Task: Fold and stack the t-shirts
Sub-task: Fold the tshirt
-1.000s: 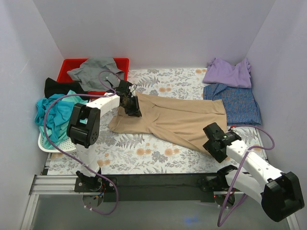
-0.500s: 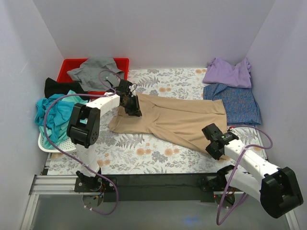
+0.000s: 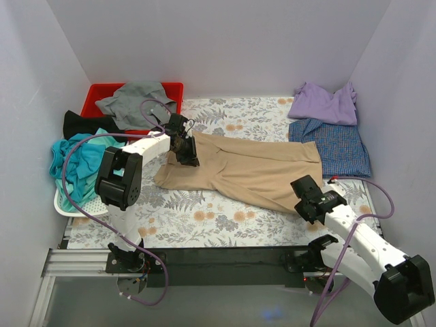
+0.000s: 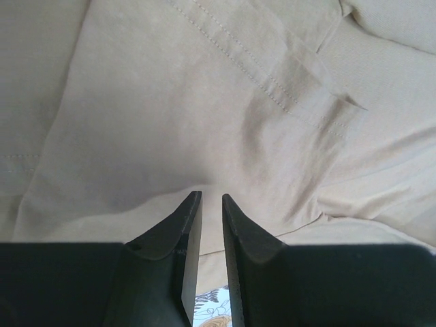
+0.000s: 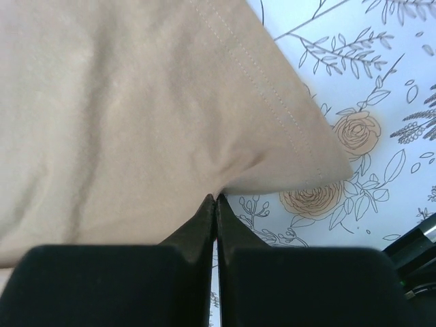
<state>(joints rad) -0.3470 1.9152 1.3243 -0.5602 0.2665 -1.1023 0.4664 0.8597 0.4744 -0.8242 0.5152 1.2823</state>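
Note:
The tan t-shirt (image 3: 252, 170) lies spread across the middle of the floral table. My left gripper (image 3: 187, 155) is at its upper left edge. In the left wrist view the left gripper (image 4: 211, 196) has its jaws a narrow slit apart, and the tan cloth (image 4: 204, 102) lies loose below the tips. My right gripper (image 3: 302, 193) is at the shirt's lower right hem. Seen from the right wrist, the right gripper (image 5: 216, 196) is shut, and the hem (image 5: 286, 122) puckers where the tips meet it.
Lavender (image 3: 323, 102) and blue-checked (image 3: 337, 146) shirts lie at the back right. A grey shirt (image 3: 136, 99) drapes over the red bin (image 3: 174, 87). A black shirt (image 3: 85, 124) and a teal one (image 3: 78, 163) sit at the white mesh basket (image 3: 71, 208) on the left.
The right gripper's jaws have closed at the tan shirt's lower right hem, and its arm has shifted slightly. The left gripper and the shirts have not moved.

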